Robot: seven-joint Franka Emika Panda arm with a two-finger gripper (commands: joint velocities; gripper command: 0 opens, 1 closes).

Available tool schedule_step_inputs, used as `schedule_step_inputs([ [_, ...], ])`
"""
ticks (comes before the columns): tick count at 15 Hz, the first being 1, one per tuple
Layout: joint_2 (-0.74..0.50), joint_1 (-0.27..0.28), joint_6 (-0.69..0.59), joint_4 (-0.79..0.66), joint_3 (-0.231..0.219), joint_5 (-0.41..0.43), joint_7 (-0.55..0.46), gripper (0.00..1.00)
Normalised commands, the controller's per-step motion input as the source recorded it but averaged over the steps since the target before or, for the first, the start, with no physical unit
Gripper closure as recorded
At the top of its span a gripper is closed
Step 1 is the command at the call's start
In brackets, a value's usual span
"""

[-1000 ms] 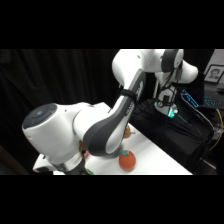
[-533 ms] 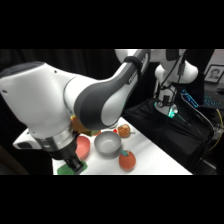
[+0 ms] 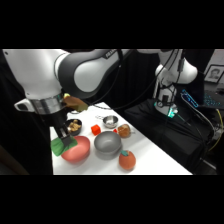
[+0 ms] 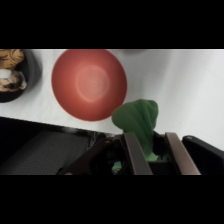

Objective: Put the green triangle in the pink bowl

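Two fingers (image 4: pixel 134 154) pinch green triangle (image 4: pixel 138 119), now lifted beside pink bowl (image 4: pixel 89 84).

The gripper (image 3: pixel 62 139) hangs at the left, its fingers (image 3: pixel 65 134) closed on the green triangle (image 3: pixel 61 145) just left of the pink bowl (image 3: pixel 76 149). A grey bowl (image 3: pixel 107 143) sits right of it on the tabletop (image 3: pixel 150 160), an orange fruit (image 3: pixel 127 160) nearer.

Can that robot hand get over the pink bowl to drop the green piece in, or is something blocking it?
Probably yes. The hand grips the green triangle just beside the pink bowl, whose inside looks empty, and nothing stands between them.
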Motion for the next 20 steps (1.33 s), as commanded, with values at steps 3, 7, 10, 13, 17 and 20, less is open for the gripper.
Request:
schedule_step_inputs([
  [3, -0.21, -0.149, 0.05, -0.24, -0.022, 0.165, 0.01, 0.94],
  [7, -0.1, -0.109, 0.11, -0.16, -0.016, 0.162, 0.01, 0.94],
  [10, 0.0, -0.055, 0.2, -0.11, -0.014, 0.145, 0.03, 0.94],
  [13, 0.08, -0.027, 0.22, -0.06, -0.013, 0.126, 0.05, 0.94],
  [17, 0.11, -0.013, 0.21, 0.0, -0.008, 0.108, 0.04, 0.94],
  [20, 0.08, -0.008, 0.17, 0.02, -0.012, 0.096, 0.04, 0.94],
])
